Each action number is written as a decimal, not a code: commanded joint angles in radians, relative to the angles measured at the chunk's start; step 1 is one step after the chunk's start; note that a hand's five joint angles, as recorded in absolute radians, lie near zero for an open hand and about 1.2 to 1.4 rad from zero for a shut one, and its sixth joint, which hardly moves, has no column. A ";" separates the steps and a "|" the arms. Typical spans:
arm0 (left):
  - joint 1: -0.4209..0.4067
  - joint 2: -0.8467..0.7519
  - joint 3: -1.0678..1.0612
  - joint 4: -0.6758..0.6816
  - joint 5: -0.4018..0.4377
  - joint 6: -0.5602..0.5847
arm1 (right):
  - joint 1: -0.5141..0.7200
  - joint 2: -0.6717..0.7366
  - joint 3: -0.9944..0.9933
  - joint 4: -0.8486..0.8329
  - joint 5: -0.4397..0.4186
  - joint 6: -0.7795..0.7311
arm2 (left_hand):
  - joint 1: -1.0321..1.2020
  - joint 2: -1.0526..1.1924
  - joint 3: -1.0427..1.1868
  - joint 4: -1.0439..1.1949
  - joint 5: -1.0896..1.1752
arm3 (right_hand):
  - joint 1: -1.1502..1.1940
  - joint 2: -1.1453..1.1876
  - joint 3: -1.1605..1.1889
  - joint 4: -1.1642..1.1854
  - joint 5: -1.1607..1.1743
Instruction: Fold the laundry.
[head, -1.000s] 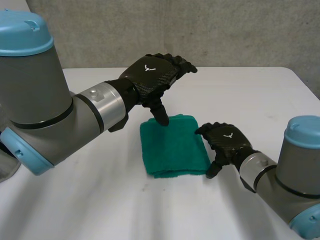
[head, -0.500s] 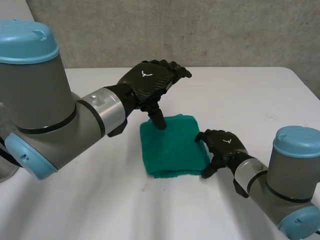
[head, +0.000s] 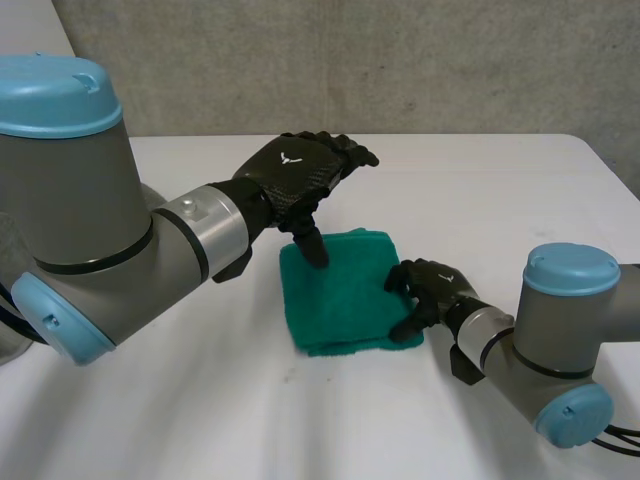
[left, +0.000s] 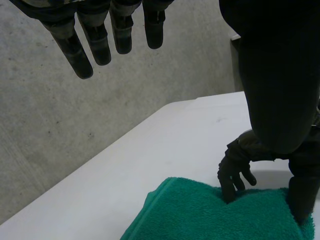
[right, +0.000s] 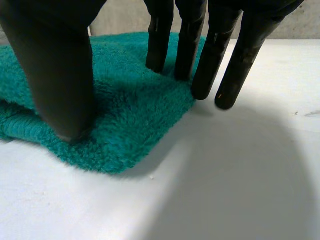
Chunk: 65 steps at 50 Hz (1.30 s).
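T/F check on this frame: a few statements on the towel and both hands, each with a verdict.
1. A green towel lies folded on the white table. True.
2. The left hand has the towel in a curled fist. False: its fingers are straight and off the cloth, and the thumb too hangs in the air, clear of the towel.
3. The right hand is at the towel's right edge, fingers and thumb resting on the cloth. True.
4. The right hand holds the towel up off the table. False: the towel lies flat on the table under both hands.
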<state>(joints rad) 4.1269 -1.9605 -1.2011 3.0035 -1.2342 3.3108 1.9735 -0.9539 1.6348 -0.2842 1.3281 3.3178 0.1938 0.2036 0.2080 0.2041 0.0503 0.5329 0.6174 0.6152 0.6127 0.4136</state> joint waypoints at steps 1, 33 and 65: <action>0.001 0.000 0.000 0.000 -0.001 -0.001 | 0.001 0.037 -0.059 0.011 -0.001 0.009 | -0.018 -0.028 -0.033 -0.029 -0.049 | 0.840 0.755 0.758 0.760 0.785; 0.068 -0.001 -0.049 0.015 -0.001 -0.001 | -0.361 0.667 -1.461 0.543 0.063 -0.365 | -0.019 -0.029 -0.033 -0.030 -0.050 | 0.863 0.779 0.781 0.784 0.808; 0.072 -0.028 -0.049 0.038 -0.008 -0.010 | -0.570 0.756 -1.498 0.500 0.304 -0.531 | -0.019 -0.029 -0.033 -0.030 -0.050 | 0.863 0.779 0.781 0.784 0.808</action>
<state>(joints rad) 4.1999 -1.9843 -1.2480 3.0424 -1.2383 3.3015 1.3979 -0.1990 0.1175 0.1724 1.6362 2.7817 0.1938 0.2036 0.2080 0.2041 0.0503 0.9586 1.1638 1.1777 1.1880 0.9719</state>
